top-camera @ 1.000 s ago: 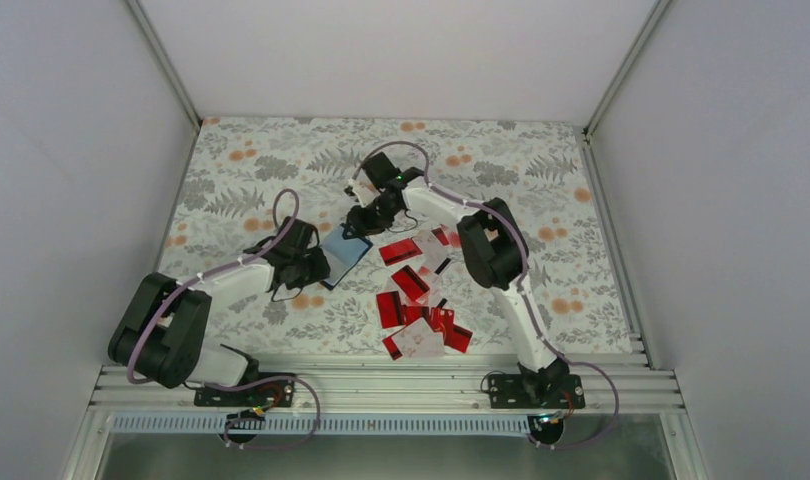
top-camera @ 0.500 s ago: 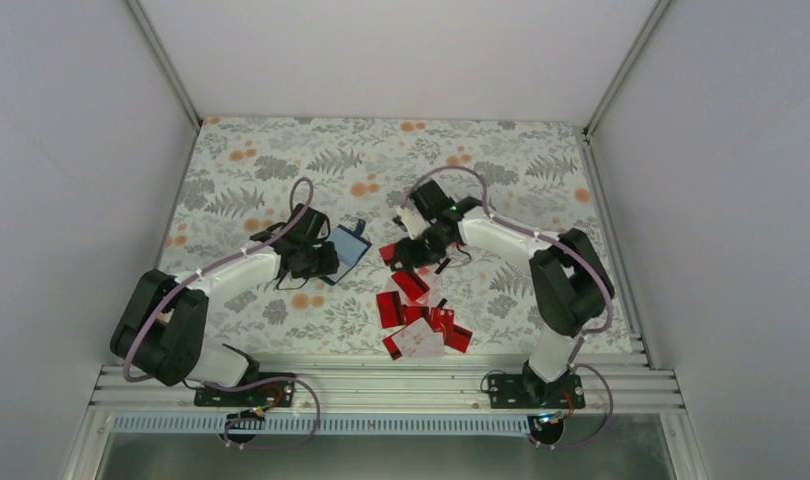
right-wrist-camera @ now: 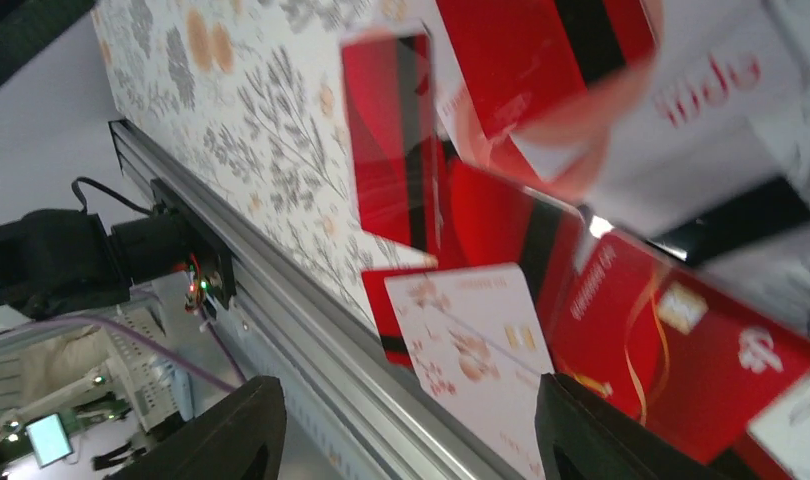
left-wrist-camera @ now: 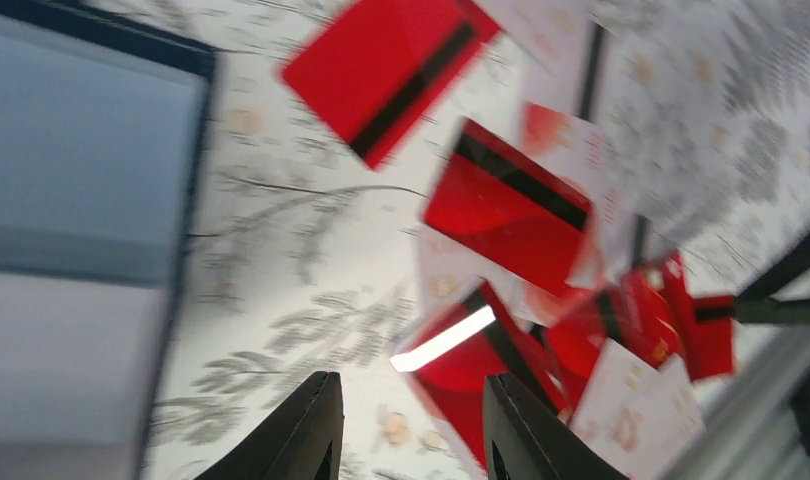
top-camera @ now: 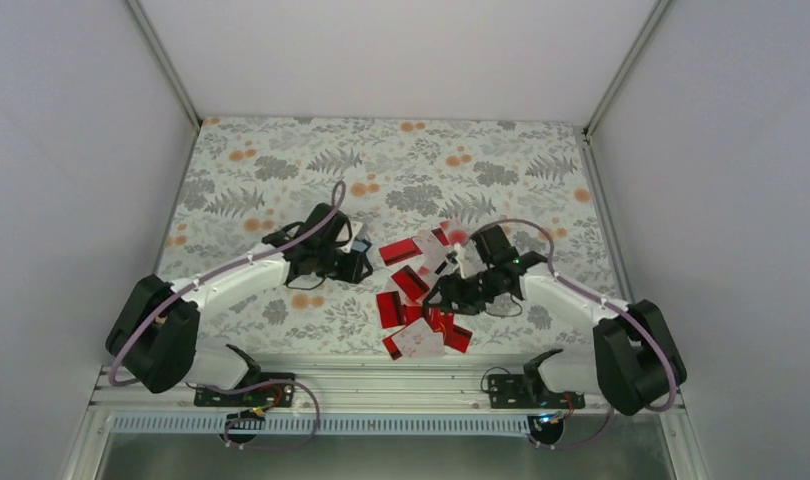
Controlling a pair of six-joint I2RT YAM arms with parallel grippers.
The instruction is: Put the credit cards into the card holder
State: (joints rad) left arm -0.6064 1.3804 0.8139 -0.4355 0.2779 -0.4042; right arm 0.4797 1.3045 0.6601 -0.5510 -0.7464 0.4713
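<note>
One dark navy folding card holder (left-wrist-camera: 76,150), open on its pale blue inside, lies on the floral surface (top-camera: 271,170) just left of the left hand (left-wrist-camera: 409,400), whose two fingers stand apart and empty. At least nine thin red and white credit cards (left-wrist-camera: 506,205) lie overlapped ahead of it, beneath the right hand (right-wrist-camera: 411,420), its two fingers likewise spread, gripping nothing

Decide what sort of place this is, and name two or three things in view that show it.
Probably a robotics test cell, not a home or shop: plain white wall panels enclose a floral-covered table, and the left arm and right arm are bolted to an aluminium rail.
</note>
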